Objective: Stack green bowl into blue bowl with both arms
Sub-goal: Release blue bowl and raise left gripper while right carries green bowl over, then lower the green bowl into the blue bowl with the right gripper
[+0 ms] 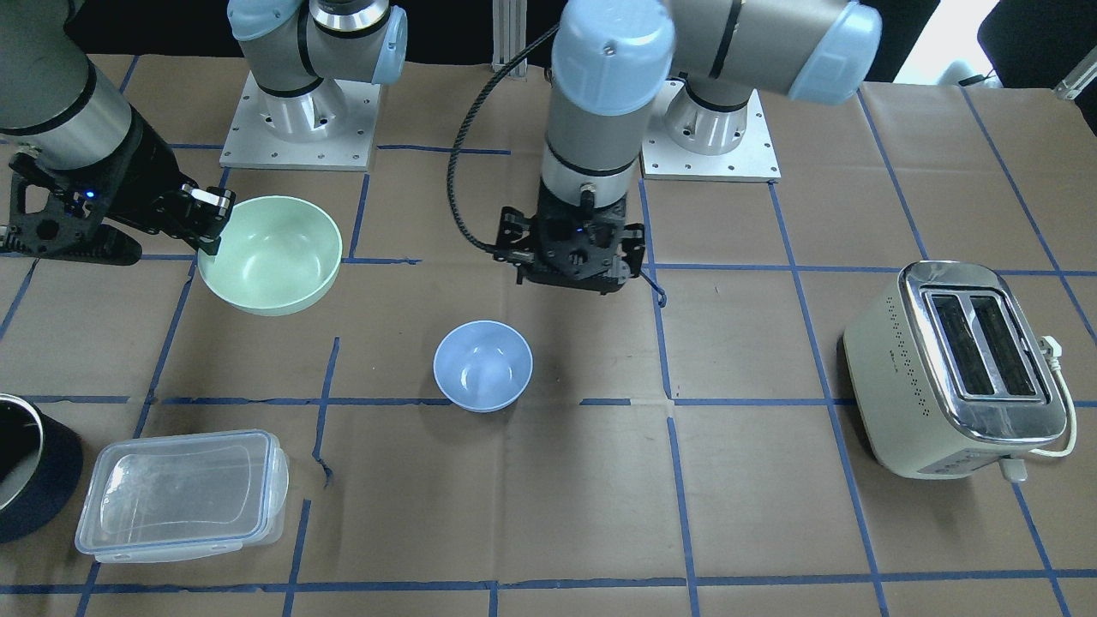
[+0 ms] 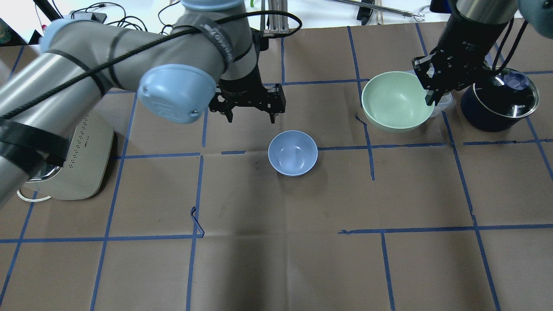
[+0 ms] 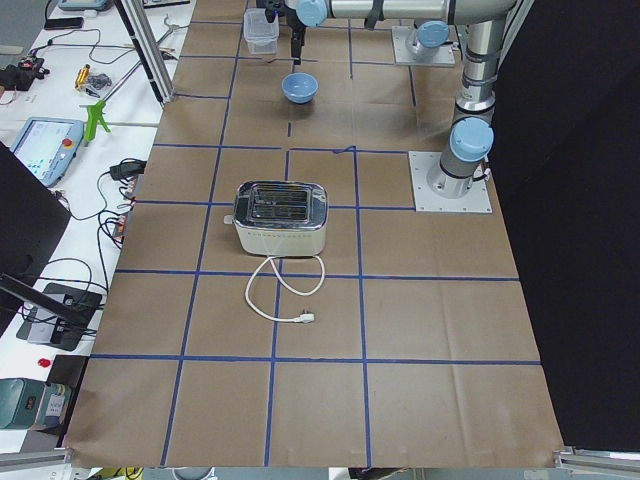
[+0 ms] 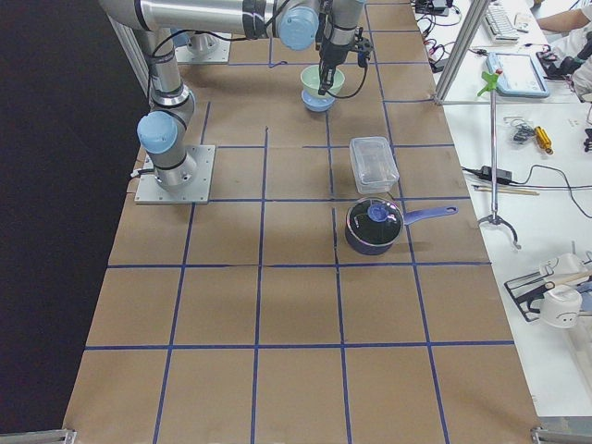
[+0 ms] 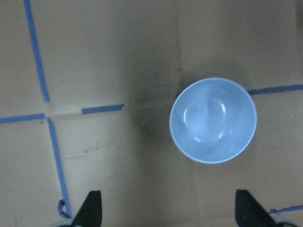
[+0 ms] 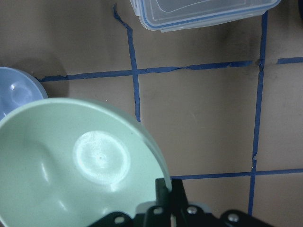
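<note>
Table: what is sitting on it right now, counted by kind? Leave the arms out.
bowl: 1 (blue bowl)
toaster: 1
clear lidded box: 1
pot: 1
Total: 4

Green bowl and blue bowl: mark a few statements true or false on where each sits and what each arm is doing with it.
1. The green bowl is nested inside the blue bowl. False: the two are apart, and the blue bowl is empty.
2. The right gripper grips the green bowl by its rim. True.
3. The left gripper has its jaws shut on the blue bowl. False: the jaws are open and touch nothing.
4. The blue bowl stands upright on the table. True.
</note>
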Robot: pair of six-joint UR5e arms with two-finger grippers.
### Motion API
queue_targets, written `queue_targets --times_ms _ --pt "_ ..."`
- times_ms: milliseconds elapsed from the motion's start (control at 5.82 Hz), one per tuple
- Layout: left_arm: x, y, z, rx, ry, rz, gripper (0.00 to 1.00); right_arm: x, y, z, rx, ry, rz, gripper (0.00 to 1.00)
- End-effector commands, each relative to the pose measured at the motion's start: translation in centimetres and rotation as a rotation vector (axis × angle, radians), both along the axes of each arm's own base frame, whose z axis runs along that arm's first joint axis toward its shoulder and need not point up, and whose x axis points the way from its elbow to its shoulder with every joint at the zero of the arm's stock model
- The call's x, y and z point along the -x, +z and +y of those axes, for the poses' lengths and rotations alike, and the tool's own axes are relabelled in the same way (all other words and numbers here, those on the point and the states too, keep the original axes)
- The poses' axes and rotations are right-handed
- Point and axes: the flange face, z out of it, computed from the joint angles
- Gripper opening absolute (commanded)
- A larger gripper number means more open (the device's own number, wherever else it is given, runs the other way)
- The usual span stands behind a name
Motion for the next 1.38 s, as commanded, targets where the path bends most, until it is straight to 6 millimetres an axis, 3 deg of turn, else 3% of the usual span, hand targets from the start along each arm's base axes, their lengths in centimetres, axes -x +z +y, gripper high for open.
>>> queue_targets --times_ms 0,172,344,516,688,1031,1203 --pt "-7.6 5.1 0.8 0.019 0.012 -0.015 0.98 -6.3 -0.7 0.2 0.011 -0.058 -0.001 0.09" --pt "-10.5 5.5 0.0 0.027 0.049 -0.013 0.98 -10.6 -2.2 -0.2 0.019 -0.099 -0.054 0.09" --pt "-10.8 5.6 0.5 0.025 0.049 -0.007 0.98 -14.4 -4.5 -0.6 0.017 -0.090 -0.052 0.09" --pt "-11.3 5.6 0.8 0.023 0.048 -0.015 0.98 -17.7 -8.1 -0.9 0.010 -0.045 -0.083 0.09" --pt "-11.6 6.1 1.7 0.018 0.047 -0.016 0.98 -18.4 -12.1 -1.1 0.018 -0.041 -0.112 0.09" --pt "-11.5 6.1 1.9 0.018 0.044 -0.014 0.98 -17.1 -19.2 0.5 0.062 -0.035 -0.120 0.09" --pt "-11.4 6.1 1.8 0.018 0.046 -0.011 0.98 -17.0 -20.1 0.9 0.076 -0.038 -0.124 0.09"
